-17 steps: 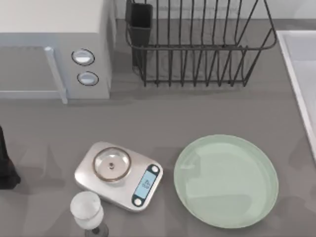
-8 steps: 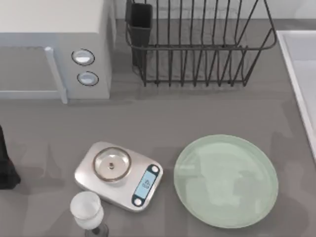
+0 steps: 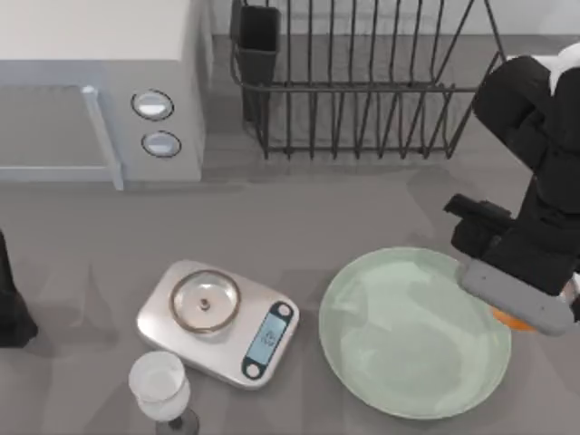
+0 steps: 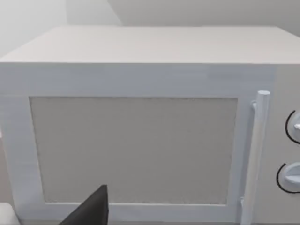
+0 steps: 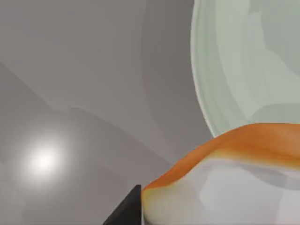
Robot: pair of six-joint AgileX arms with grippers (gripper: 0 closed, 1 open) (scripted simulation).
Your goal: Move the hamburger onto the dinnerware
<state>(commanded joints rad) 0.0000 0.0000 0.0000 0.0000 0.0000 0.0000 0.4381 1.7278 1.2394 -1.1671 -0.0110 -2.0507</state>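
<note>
Right gripper is positioned over the plate's right rim, hamburger seen beneath it. Fingers are closed on the hamburger. Left arm is parked at counter's left edge.

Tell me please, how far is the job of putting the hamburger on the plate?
Mid-carry. The right arm hangs over the plate's right edge, and the hamburger peeks out orange beneath it, close below the right wrist camera. The plate holds nothing yet. Left to do: lower and release. The left arm is parked facing the microwave.
</note>
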